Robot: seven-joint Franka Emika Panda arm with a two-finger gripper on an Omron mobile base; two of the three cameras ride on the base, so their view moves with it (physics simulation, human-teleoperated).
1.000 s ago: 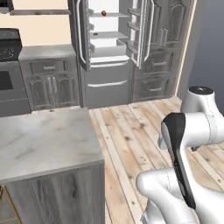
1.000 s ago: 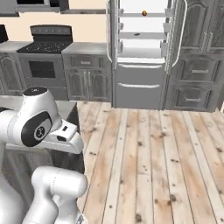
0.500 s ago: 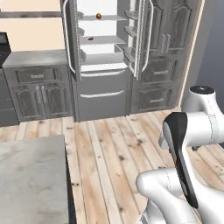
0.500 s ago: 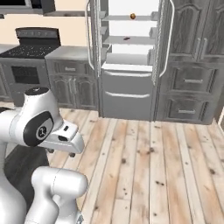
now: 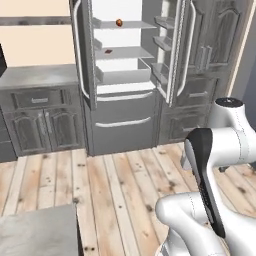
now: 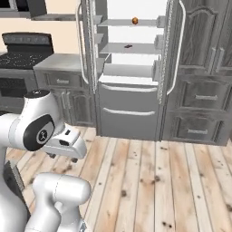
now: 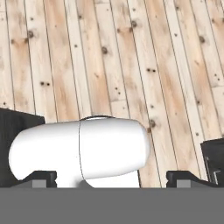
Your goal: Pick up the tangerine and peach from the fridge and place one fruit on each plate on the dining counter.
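Observation:
The fridge [image 5: 125, 115] [image 6: 131, 108] stands ahead with both upper doors swung open. A small round orange fruit [image 5: 119, 22] [image 6: 135, 21] sits on its top shelf. A small flat, dark reddish thing [image 5: 108, 51] [image 6: 128, 45] lies on the shelf below. Whether the orange fruit is the tangerine or the peach I cannot tell. My gripper [image 6: 63, 157] [image 7: 113, 177] hangs over the wooden floor, far short of the fridge, pointing down. It is open, with nothing between its fingertips [image 7: 43, 177]. A corner of the dining counter [image 5: 40, 232] shows at lower left. The plates are out of view.
Dark grey cabinets [image 5: 35, 115] [image 6: 199, 99] flank the fridge on both sides. A black stove [image 6: 20, 59] stands at far left. Bare wooden floor [image 5: 115, 185] [image 6: 154, 181] lies between me and the fridge.
The base has driven and turned toward the fridge, so the fridge looms larger and nearer the centre. The dining counter has slid off to the lower left. The gripper stays open.

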